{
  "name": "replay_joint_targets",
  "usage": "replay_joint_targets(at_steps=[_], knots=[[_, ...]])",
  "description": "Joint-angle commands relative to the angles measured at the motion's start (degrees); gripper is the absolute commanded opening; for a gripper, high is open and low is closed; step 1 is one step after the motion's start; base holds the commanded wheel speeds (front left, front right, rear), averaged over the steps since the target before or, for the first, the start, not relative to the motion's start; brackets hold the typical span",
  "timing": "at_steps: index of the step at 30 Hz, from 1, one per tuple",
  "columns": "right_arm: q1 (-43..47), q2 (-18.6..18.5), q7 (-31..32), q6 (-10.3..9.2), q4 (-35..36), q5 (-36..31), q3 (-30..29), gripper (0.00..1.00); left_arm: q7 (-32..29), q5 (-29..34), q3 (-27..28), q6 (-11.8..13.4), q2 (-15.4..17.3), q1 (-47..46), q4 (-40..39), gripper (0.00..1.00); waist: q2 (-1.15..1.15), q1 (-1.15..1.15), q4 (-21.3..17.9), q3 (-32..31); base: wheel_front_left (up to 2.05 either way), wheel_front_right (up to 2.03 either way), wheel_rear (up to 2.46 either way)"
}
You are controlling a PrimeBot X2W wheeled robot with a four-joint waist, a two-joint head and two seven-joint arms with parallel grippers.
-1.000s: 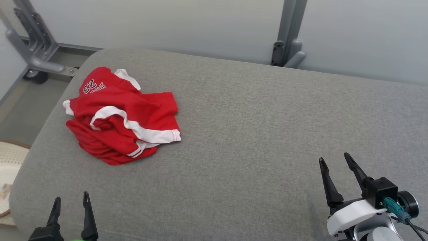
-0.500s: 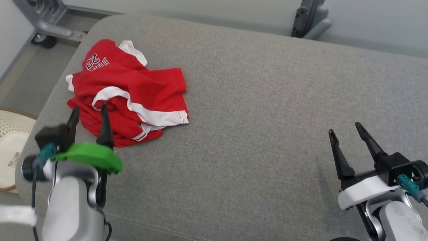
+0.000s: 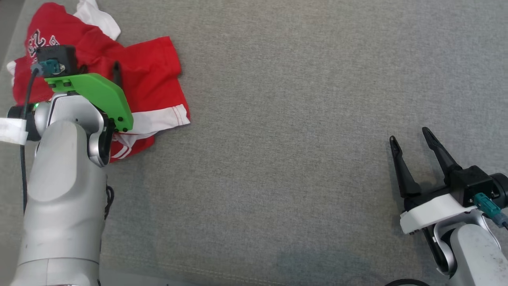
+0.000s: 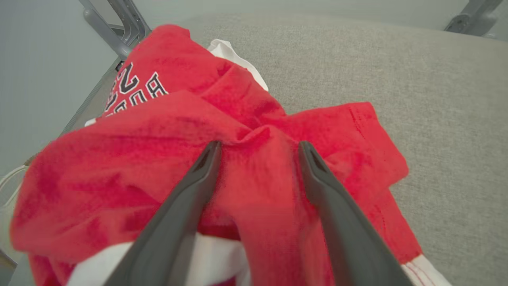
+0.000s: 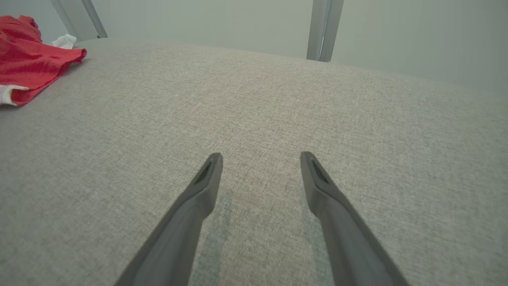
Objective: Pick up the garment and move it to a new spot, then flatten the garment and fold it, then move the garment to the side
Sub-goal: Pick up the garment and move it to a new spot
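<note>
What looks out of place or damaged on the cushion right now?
Nothing damaged or spilled. The red garment lies bunched in a heap near the left edge of the cushion, folds overlapping. The open left gripper straddles a raised fold.

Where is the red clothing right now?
The crumpled red garment lies at the upper left of the head view, on the left end of the grey cushion, with the open left gripper over it.

In the head view the left arm [image 3: 63,171] and its green mount [image 3: 95,93] cover the middle of the red garment [image 3: 154,75], which the picture's top edge cuts off near the cushion's [image 3: 297,139] far left corner. The garment's lettering [image 4: 133,89] is partly folded away and unreadable. Whether the left gripper's [image 4: 258,149] jaws touch the cloth cannot be told.
</note>
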State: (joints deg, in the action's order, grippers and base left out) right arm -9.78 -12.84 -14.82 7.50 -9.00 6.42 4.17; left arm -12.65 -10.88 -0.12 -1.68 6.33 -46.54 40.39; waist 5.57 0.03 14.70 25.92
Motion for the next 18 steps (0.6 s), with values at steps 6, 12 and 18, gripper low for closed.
replay_joint_targets(at_steps=[6, 12, 18], knots=[[0.54, 0.46, -0.36, -0.02, -0.19, 0.22, -0.95, 1.00, -1.89, 3.21, -3.18, -0.47, 3.04, -1.75, 3.31, 1.00, 0.01, -0.03, -2.48, 1.34, 0.00, 0.00, 0.00], [0.32, 0.54, -0.36, -0.02, -0.63, 0.51, -0.89, 1.00, -3.61, 4.59, -4.89, -0.21, 4.65, -0.23, 6.74, 0.29, 0.01, -0.03, -2.42, 0.73, 0.00, 0.00, 0.00], [1.00, 0.58, -0.36, -0.02, -0.97, 0.79, -1.04, 1.00, 0.05, 4.99, -5.62, 0.49, 5.13, -0.72, 6.61, 0.00, 0.01, -0.03, -2.30, -0.62, 0.00, 0.00, 0.00]])
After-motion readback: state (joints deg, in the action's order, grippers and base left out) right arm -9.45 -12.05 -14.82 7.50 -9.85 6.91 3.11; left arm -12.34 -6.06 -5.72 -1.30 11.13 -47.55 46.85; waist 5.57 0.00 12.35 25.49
